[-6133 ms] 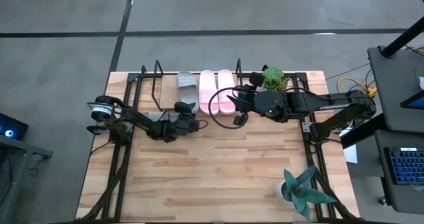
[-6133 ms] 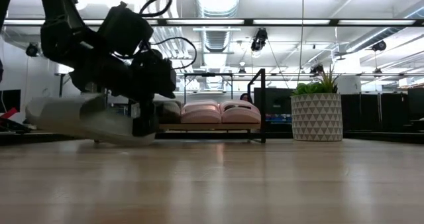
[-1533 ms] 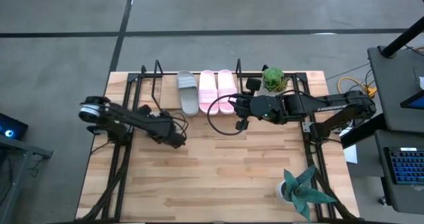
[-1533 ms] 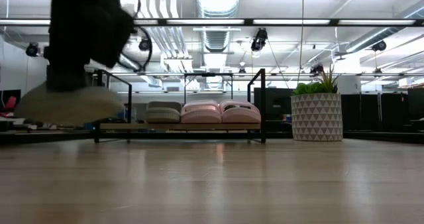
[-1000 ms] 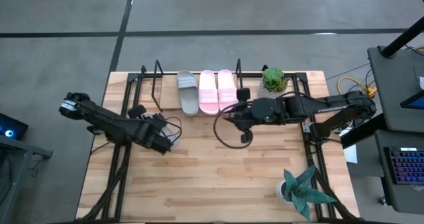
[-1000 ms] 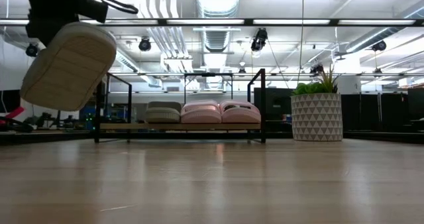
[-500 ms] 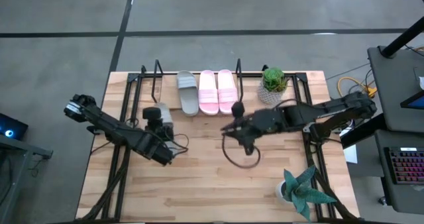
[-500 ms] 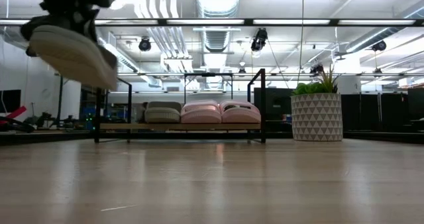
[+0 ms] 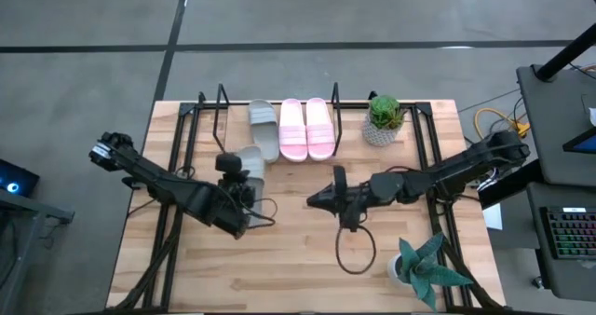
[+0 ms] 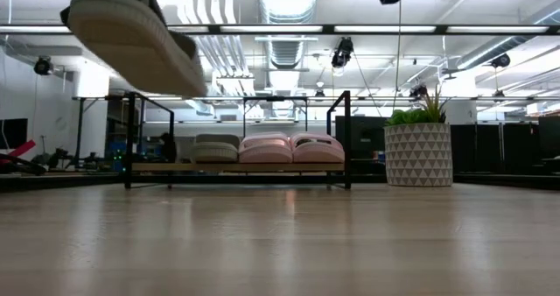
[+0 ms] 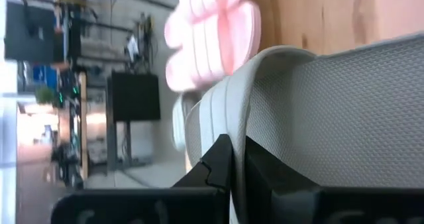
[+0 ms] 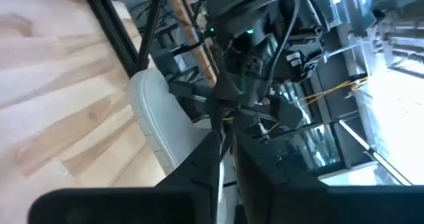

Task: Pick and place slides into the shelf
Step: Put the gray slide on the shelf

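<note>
Overhead, the left gripper point(image 9: 238, 181) pinched the strap of a grey-green slide point(image 9: 248, 160), holding it tilted above the table point(image 9: 307, 259) just before the shelf point(image 9: 209, 129) (three slides already lodged there). Right gripper point(image 9: 321, 199) hung high over mid-table, fingers closed together, holding nothing.

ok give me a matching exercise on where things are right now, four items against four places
Items
1. pale pink pair of rubber slides
2. left gripper
3. right gripper
4. spiky-leaved plant in a white pot

Places
a. near right corner of the wooden table
b. on the black-framed shelf, beside a grey-green slide
c. over the bare middle of the table, holding nothing
d. in front of the shelf, holding the other grey-green slide up off the table

Pairs: 1-b, 2-d, 3-c, 4-a
</note>
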Tool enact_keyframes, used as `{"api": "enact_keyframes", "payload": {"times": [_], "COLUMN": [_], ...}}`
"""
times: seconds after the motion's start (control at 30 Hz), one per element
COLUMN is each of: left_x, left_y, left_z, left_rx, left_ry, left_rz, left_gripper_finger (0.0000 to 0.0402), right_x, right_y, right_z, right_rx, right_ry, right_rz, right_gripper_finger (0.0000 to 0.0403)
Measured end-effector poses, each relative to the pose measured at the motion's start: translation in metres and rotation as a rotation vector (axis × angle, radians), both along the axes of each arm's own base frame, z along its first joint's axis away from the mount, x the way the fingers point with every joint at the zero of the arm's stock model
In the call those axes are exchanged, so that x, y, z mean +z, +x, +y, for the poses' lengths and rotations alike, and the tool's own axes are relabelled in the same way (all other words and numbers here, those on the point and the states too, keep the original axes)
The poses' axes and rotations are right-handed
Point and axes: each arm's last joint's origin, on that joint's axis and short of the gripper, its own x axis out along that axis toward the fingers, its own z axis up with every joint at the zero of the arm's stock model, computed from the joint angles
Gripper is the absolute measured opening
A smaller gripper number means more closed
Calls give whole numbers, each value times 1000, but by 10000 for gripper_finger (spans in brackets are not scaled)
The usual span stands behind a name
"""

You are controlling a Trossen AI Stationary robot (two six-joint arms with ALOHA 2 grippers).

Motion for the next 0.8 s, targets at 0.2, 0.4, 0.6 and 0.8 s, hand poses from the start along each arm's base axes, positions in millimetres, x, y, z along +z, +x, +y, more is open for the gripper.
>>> {"api": "enact_keyframes", "payload": {"times": [0.2, 0.4, 0.6, 0.8], "left_x": [12, 27, 38, 38], "left_y": [11, 25, 37, 41], "left_z": [-4, -10, -14, -8], "left_rx": [-74, -159, -224, -209], "left_ry": [5, 8, 25, 33], "left_rz": [-48, -127, -197, -208], "left_gripper_finger": [0, 0, 0, 0], "right_x": [-5, -21, -32, -29], "right_y": [-1, 6, 25, 48], "right_z": [1, 5, 11, 16], "right_rx": [15, 76, 88, 32], "right_ry": [89, -1, -135, -167], "right_rz": [52, 118, 117, 94], "right_gripper_finger": [91, 178, 217, 219]}}
